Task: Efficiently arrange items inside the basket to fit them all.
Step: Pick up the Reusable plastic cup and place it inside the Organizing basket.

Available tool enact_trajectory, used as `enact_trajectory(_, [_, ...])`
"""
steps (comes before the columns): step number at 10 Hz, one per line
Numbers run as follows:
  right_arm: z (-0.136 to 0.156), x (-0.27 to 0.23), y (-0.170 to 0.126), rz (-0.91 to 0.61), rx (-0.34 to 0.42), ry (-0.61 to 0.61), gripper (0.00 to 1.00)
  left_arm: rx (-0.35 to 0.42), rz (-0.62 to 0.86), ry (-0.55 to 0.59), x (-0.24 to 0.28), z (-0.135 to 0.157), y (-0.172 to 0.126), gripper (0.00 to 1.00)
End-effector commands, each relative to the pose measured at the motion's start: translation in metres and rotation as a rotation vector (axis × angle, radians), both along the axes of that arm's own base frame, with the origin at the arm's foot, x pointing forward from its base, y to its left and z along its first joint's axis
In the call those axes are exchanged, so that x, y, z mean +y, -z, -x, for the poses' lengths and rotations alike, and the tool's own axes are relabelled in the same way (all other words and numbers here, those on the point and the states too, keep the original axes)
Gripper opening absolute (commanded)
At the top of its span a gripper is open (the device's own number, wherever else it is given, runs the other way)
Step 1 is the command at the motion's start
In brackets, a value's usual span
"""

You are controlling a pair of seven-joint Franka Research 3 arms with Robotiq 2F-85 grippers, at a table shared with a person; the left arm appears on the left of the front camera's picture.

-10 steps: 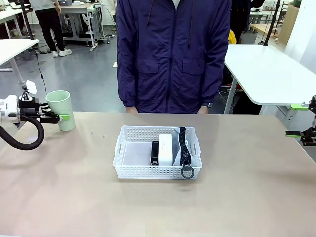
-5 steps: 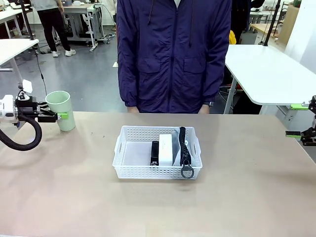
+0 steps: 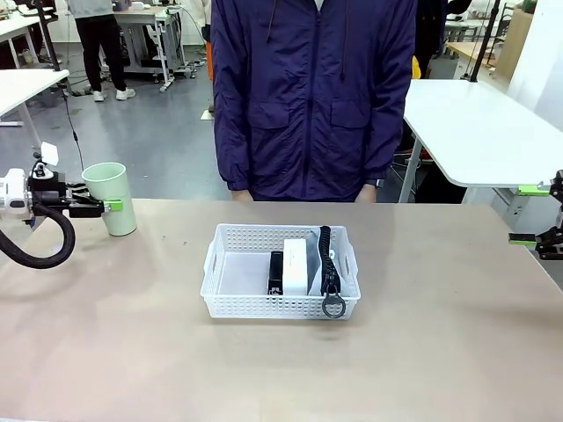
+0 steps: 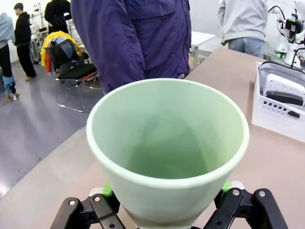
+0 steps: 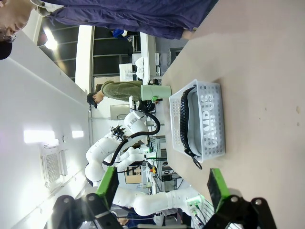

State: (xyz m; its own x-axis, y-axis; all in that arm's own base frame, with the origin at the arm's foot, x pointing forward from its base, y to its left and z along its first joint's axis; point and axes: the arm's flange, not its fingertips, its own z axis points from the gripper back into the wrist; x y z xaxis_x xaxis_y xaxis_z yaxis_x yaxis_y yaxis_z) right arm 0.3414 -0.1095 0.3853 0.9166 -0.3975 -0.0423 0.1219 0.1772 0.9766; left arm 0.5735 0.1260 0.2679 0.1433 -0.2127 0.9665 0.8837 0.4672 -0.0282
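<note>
Your left tool [image 3: 113, 207] clamped on pale green cup [image 3: 111, 197] at frame left, right tool [image 3: 533, 214] spread apart, basket [image 3: 230, 299] at centre holding stapler [image 3: 276, 272], white box [image 3: 296, 266], grey pouch [image 3: 329, 261] on edge.

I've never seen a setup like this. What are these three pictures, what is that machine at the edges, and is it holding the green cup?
These are three cameras looking at one moment. The front view looks across a table at a person in a dark blue jacket standing at the far side. The other two cameras sit on the wrists of two robot arms, so they look along each arm's own two fingers.

The left gripper, at the left edge of the front view, has its green-padded fingers on either side of the pale green cup; its wrist camera looks straight into the cup. The right gripper waits at the right edge, open and empty.

In the middle stands a white basket. Inside it lie a black stapler, a small white box and a grey zip pouch.
</note>
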Motion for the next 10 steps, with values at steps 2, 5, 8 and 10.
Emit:
enact_trajectory(2, [0.001,0.000,-0.006,-0.009,0.007,0.002,1.00,0.008,0.053,-0.009,0.001,0.021,-0.020,0.00])
enact_trajectory(5, [0.001,0.000,-0.006,-0.009,0.007,0.002,1.00,0.206,0.002,0.096,-0.009,0.109,-0.073,0.32])
enact_trajectory(8, [0.001,0.000,-0.006,-0.009,0.007,0.002,1.00,0.128,-0.070,0.186,-0.018,0.180,-0.081,0.00])
enact_trajectory(10, [0.001,0.000,-0.006,-0.009,0.007,0.002,1.00,0.127,-0.020,0.149,-0.019,0.177,-0.081,0.00])
